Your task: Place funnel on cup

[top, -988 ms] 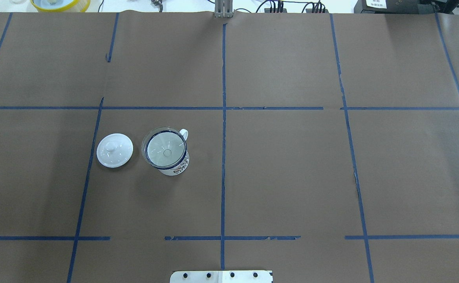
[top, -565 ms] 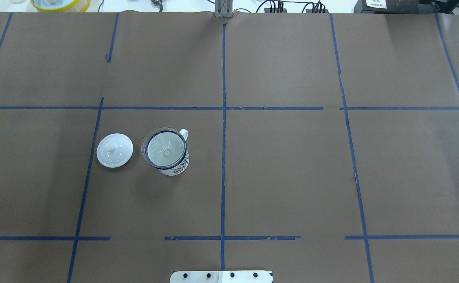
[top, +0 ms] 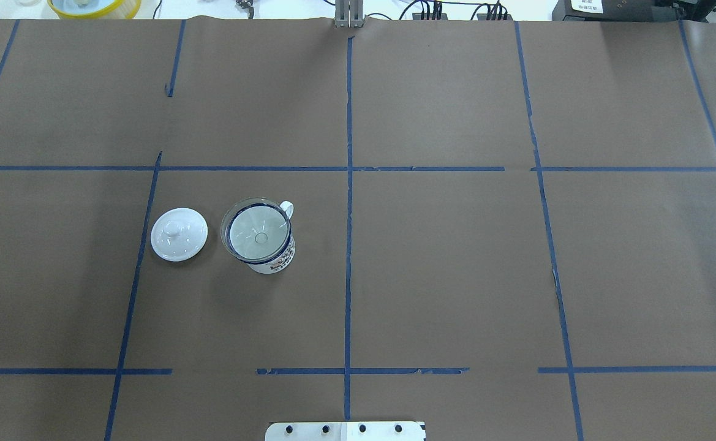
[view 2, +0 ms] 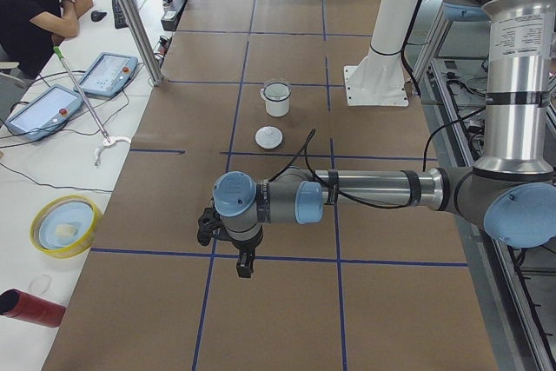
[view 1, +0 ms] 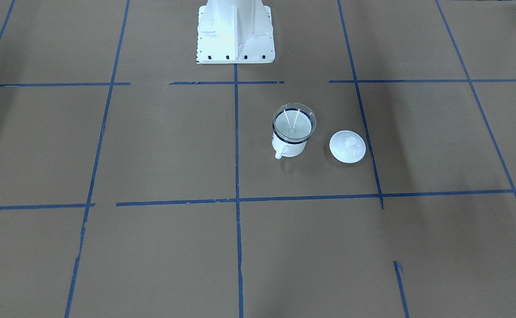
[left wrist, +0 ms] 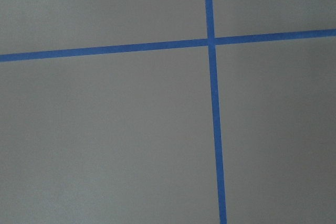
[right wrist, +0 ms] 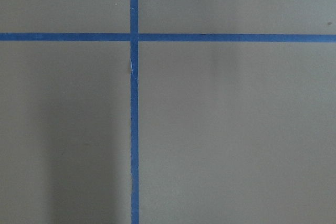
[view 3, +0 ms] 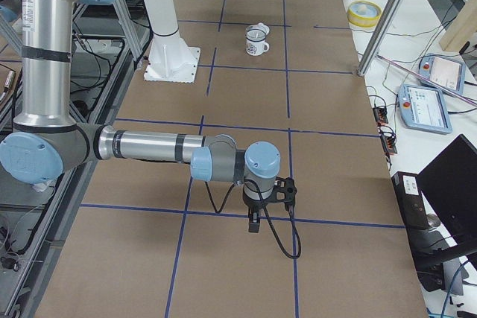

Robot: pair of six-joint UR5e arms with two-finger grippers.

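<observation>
Brown table (top: 443,257) (blue tape grid (top: 348,275)) bears the cup (top: 277,260), desk (view 2: 43,180) alongside.

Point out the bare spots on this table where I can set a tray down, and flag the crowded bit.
Bare: all the brown paper right of the centre tape line, and the far row. Crowded: only the square where the lid sits beside the cup carrying the funnel, narrow gap between.

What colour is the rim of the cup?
Dark blue, around the white cup; it shows best in the overhead exterior view.
</observation>
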